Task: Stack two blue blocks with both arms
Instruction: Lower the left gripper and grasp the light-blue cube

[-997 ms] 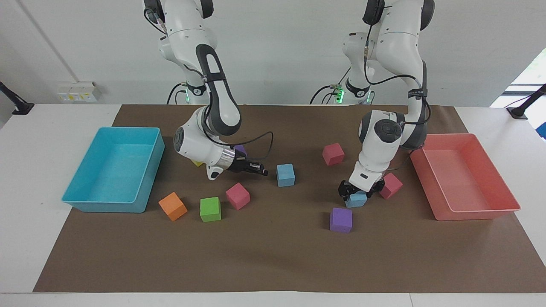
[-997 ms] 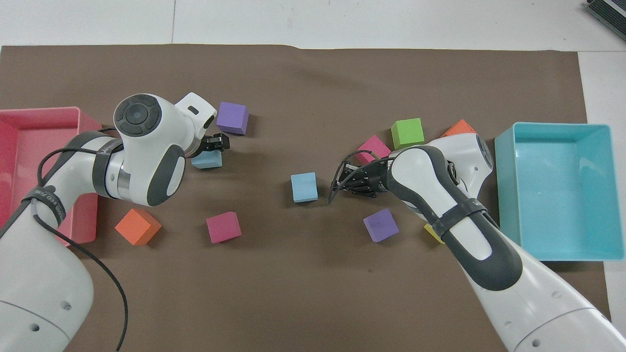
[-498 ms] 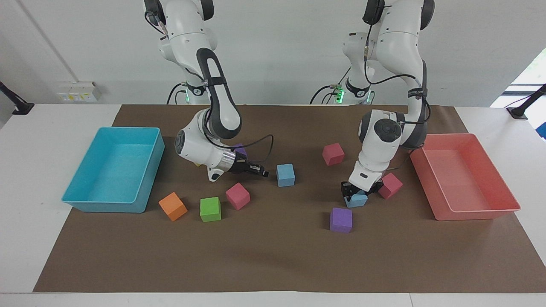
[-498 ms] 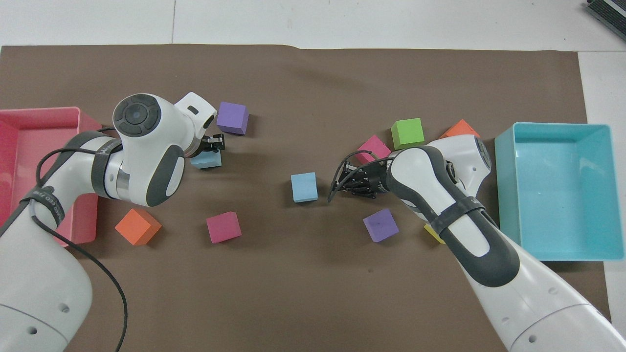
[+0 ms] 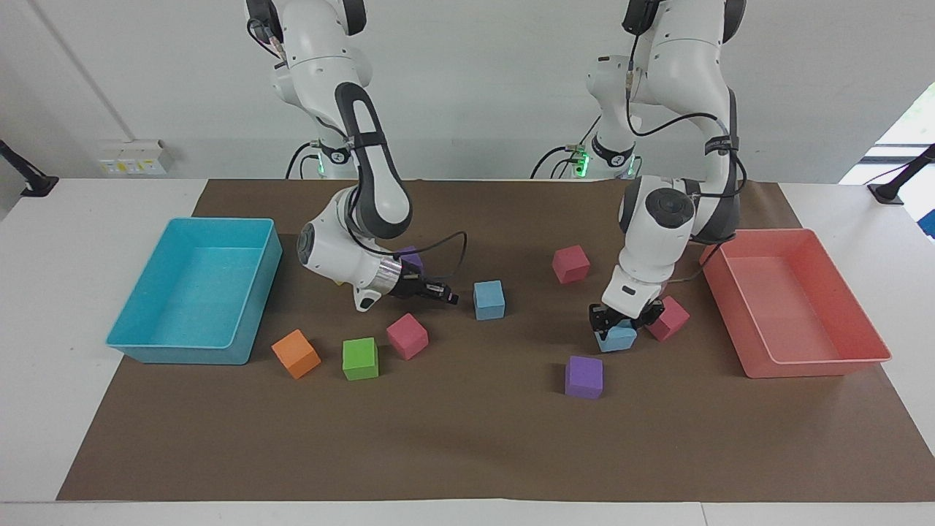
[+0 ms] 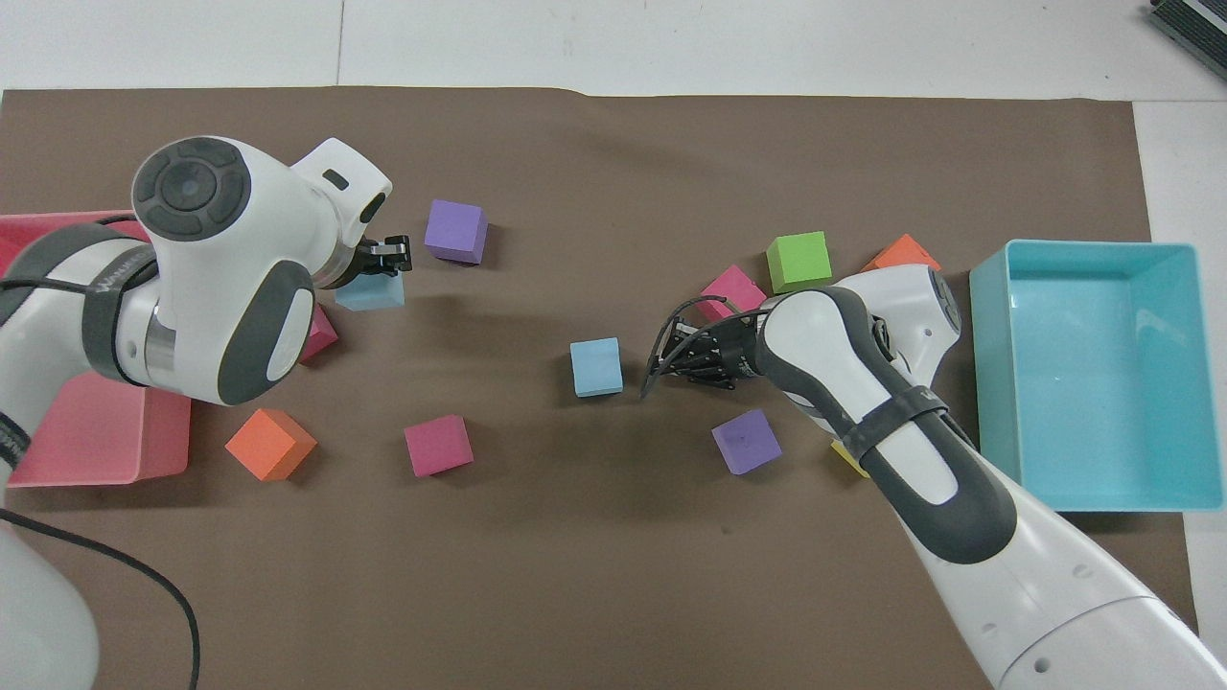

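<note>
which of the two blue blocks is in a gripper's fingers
The blue block beside a purple cube, toward the left arm's end: the left gripper is shut on it. The other blue block sits free mid-table, the right gripper just short of it.

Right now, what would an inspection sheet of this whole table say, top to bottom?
Surface: brown mat on a white table.
Job's things: one blue block lifted well above the mat in the left gripper; the other blue block lies mid-mat.
Clutter: purple cubes, pink cubes, green cube, orange cubes, yellow cube; turquoise tray and pink tray, nothing seen in either.
Grippers: left jaws shut on its block; right gripper low beside the mid-mat block, apart from it.
Cables: black cable looping off the right wrist.
Surroundings: white wall, wall sockets.
</note>
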`<act>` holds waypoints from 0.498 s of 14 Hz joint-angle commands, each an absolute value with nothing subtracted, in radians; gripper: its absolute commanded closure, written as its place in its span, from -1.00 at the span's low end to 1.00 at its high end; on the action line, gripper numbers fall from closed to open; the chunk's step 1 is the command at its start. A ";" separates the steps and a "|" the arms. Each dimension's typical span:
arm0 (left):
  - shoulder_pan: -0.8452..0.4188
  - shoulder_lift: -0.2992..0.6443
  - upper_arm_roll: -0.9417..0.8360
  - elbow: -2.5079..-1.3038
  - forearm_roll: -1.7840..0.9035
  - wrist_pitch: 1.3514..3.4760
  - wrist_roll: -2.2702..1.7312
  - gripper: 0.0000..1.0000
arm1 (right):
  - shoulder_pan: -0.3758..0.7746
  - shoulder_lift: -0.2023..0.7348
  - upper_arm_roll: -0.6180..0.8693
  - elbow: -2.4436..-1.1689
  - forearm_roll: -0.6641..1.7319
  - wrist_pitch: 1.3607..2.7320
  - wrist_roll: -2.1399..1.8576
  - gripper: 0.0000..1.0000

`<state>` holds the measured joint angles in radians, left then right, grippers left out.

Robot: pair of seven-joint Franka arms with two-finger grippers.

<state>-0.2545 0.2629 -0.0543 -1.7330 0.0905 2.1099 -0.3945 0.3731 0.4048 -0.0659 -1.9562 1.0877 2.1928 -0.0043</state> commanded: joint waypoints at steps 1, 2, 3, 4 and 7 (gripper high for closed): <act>-0.322 0.273 -0.051 -1.658 0.110 2.023 -0.460 0.35 | 0.370 0.405 -0.060 -1.963 1.127 2.215 -0.046 1.00; -0.345 0.273 -0.052 -1.661 0.110 2.034 -0.510 0.35 | 0.370 0.405 -0.060 -1.963 1.127 2.214 -0.046 1.00; -0.369 0.272 -0.054 -1.660 0.107 2.033 -0.520 0.35 | 0.370 0.405 -0.060 -1.965 1.127 2.214 -0.046 1.00; -0.396 0.276 -0.054 -1.657 0.103 2.033 -0.525 0.35 | 0.370 0.405 -0.060 -1.965 1.127 2.214 -0.046 1.00; -0.472 0.308 -0.054 -1.652 0.104 2.046 -0.624 0.35 | 0.370 0.405 -0.060 -1.965 1.127 2.214 -0.046 1.00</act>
